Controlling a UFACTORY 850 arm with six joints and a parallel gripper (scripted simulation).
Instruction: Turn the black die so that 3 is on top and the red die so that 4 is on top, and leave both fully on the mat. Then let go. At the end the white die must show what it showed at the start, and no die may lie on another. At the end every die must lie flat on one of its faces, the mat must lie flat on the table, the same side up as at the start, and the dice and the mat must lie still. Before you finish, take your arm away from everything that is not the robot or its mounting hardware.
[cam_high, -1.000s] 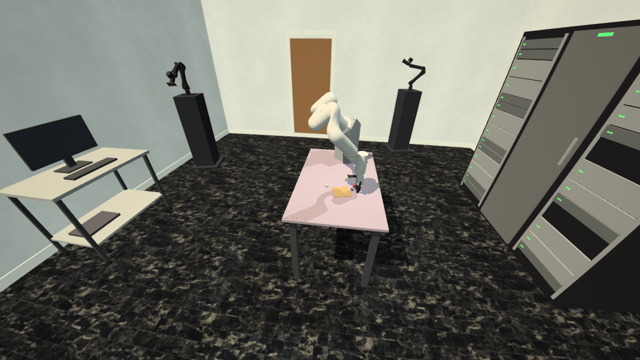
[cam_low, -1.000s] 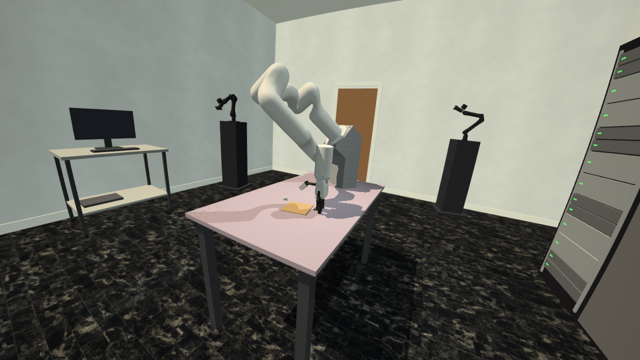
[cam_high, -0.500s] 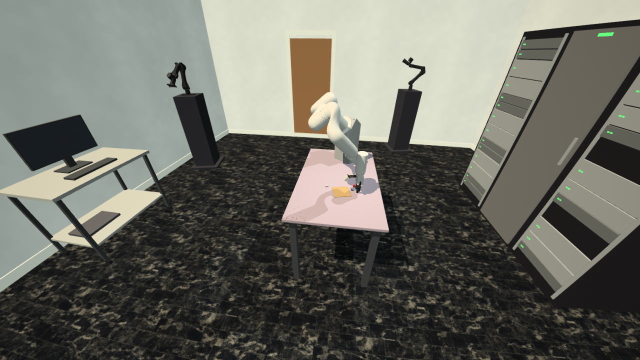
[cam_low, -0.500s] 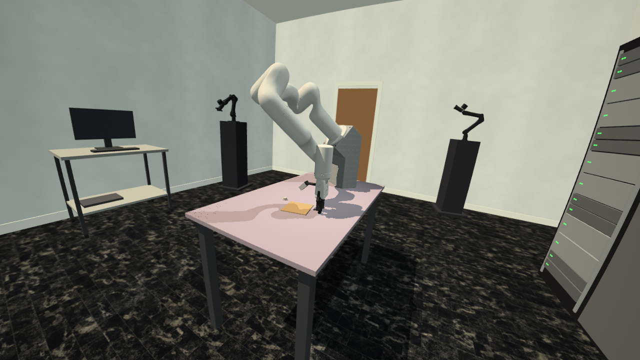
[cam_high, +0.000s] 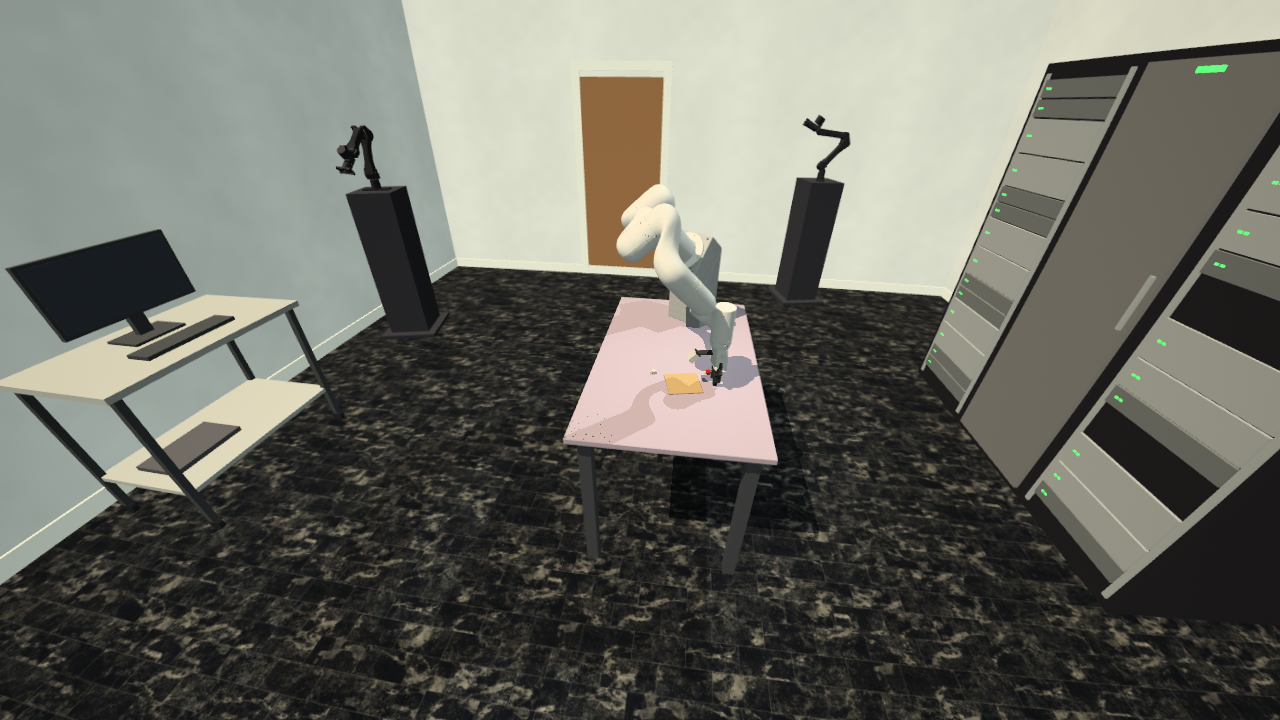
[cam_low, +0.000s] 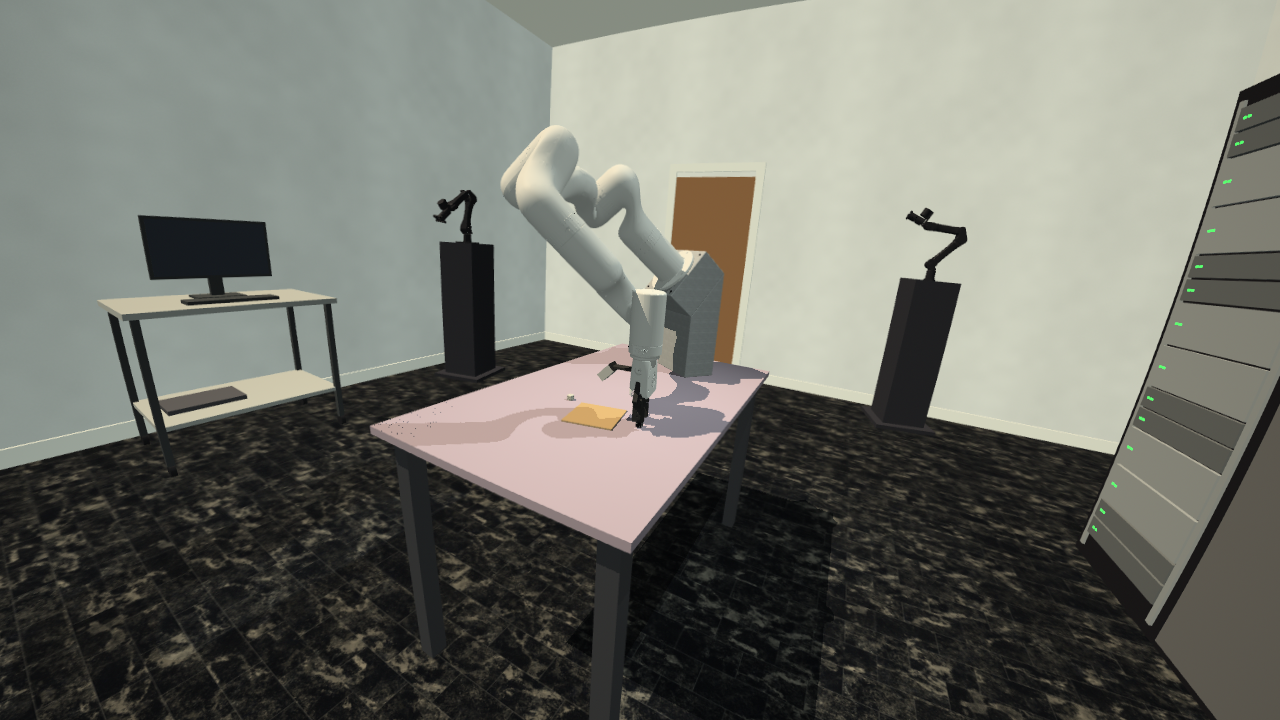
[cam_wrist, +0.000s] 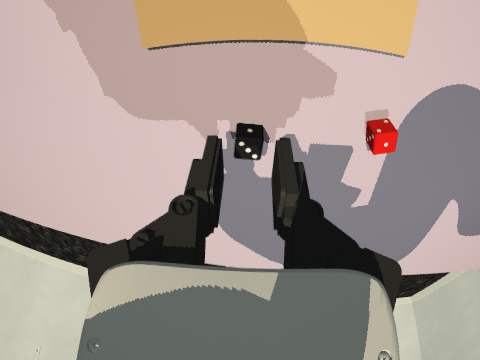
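Note:
The black die (cam_wrist: 250, 140) lies on the pink table (cam_high: 671, 429) (cam_low: 554, 474), off the tan mat (cam_high: 682, 383) (cam_low: 592, 415) and just short of its near edge. My gripper (cam_wrist: 248, 156) (cam_high: 715, 377) (cam_low: 638, 420) is down at the table, partly open. Its fingertips stand on either side of the black die with a gap on each side. The red die (cam_wrist: 380, 135) (cam_high: 708, 370) lies on the table to the right of the black die in the wrist view, also off the mat. The white die (cam_high: 654, 369) (cam_low: 569, 395) lies on the table beyond the mat's far side.
The arm's grey base block (cam_low: 696, 313) stands at the far end of the table. The mat has nothing on it. A desk with a monitor (cam_high: 98, 282), two pedestals with small arms and server racks (cam_high: 1118, 295) stand away from the table.

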